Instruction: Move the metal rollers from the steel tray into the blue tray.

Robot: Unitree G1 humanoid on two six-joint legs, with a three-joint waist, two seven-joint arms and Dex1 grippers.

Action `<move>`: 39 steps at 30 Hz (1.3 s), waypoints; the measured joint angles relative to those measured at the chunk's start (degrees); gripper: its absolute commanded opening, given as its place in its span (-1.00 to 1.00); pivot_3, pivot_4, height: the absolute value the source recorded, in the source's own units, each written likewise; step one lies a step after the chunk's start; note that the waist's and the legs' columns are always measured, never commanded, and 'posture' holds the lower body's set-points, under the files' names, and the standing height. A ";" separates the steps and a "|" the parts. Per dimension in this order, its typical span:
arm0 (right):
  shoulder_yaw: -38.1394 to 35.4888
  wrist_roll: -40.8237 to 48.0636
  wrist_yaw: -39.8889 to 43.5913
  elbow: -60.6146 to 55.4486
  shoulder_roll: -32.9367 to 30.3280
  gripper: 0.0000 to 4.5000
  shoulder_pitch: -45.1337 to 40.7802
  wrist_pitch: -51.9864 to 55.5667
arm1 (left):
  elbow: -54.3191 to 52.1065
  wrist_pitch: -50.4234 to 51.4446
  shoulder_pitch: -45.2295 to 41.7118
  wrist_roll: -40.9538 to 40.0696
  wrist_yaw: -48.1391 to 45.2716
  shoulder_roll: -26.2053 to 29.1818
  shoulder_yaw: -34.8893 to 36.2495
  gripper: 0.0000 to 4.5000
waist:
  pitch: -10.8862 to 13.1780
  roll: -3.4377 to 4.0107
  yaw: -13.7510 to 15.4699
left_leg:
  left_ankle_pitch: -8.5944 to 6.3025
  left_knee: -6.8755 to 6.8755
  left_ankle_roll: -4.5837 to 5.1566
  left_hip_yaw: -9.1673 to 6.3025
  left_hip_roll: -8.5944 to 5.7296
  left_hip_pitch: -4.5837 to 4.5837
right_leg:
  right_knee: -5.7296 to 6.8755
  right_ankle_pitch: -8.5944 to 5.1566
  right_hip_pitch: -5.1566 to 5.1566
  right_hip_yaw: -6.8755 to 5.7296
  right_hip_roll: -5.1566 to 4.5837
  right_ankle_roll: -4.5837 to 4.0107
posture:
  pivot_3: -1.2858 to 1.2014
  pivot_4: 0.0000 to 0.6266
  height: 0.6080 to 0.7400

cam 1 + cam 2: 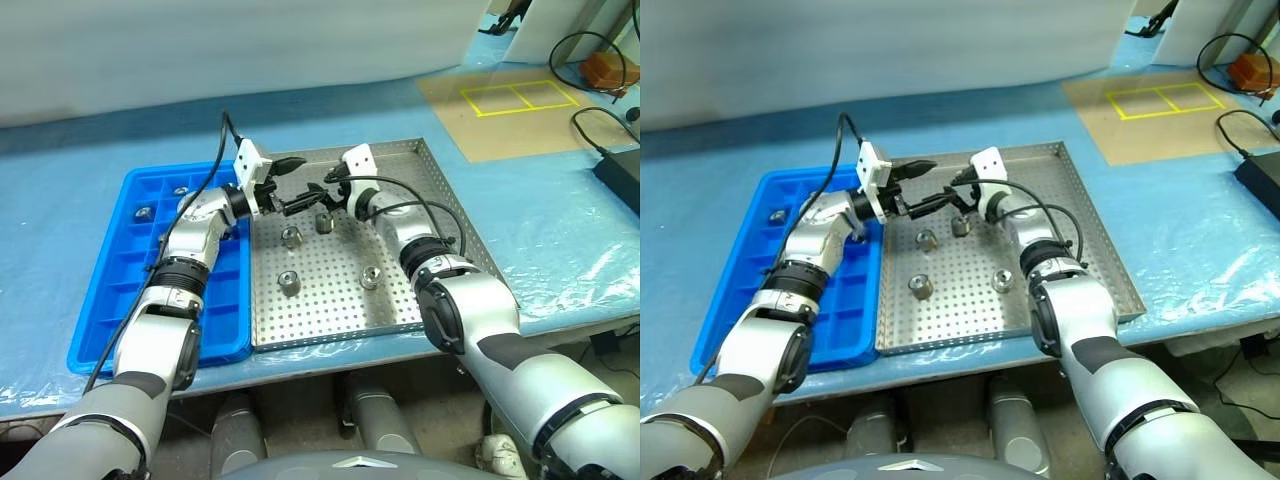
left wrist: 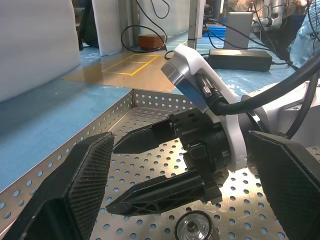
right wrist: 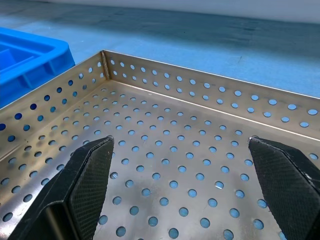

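Both my pincers, left pincer [image 1: 290,186] and right pincer [image 1: 318,192], hang spread and empty over the steel tray's [image 1: 455,215] far end, tips facing. Four rollers [image 1: 289,282] lie on it behind them; at least three rest in the blue tray [image 1: 110,300] alongside.

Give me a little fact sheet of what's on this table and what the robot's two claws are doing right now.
Steel tray: perforated, holds four metal rollers
Blue tray: beside the steel tray on the robot's left, at least three rollers in its compartments
Left gripper: open, empty, over the steel tray
Right gripper: open, empty, facing the left gripper
Table cover: blue sheet
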 measured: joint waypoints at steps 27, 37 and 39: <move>-3.99 2.04 9.35 0.35 0.55 0.99 -0.45 -1.49 | -5.78 7.35 6.11 -1.61 -8.86 7.79 1.31 1.00 | 0.00 0.00 -0.26 | -0.03 0.07 0.04 0.00 0.02 -0.02 | 0.00 0.00 0.05 -0.02 -0.01 0.00 | -0.43 -0.52 1.00; -2.79 0.42 3.22 0.68 0.07 0.99 -1.18 0.67 | -3.46 9.18 0.32 2.71 -17.42 9.21 -4.99 1.00 | 0.00 0.00 -1.93 | -0.04 0.08 0.06 -0.03 0.00 -0.01 | -0.07 0.00 0.10 -0.02 0.00 0.00 | -0.47 -0.52 1.00; -2.76 0.30 0.99 0.68 0.07 0.99 -1.18 0.66 | -2.88 9.17 -0.11 4.01 -19.11 9.27 -6.44 1.00 | 0.00 0.00 -2.67 | -0.04 0.08 0.06 -0.05 0.00 -0.03 | -0.08 0.00 0.10 -0.04 0.01 0.00 | -0.48 -0.52 1.00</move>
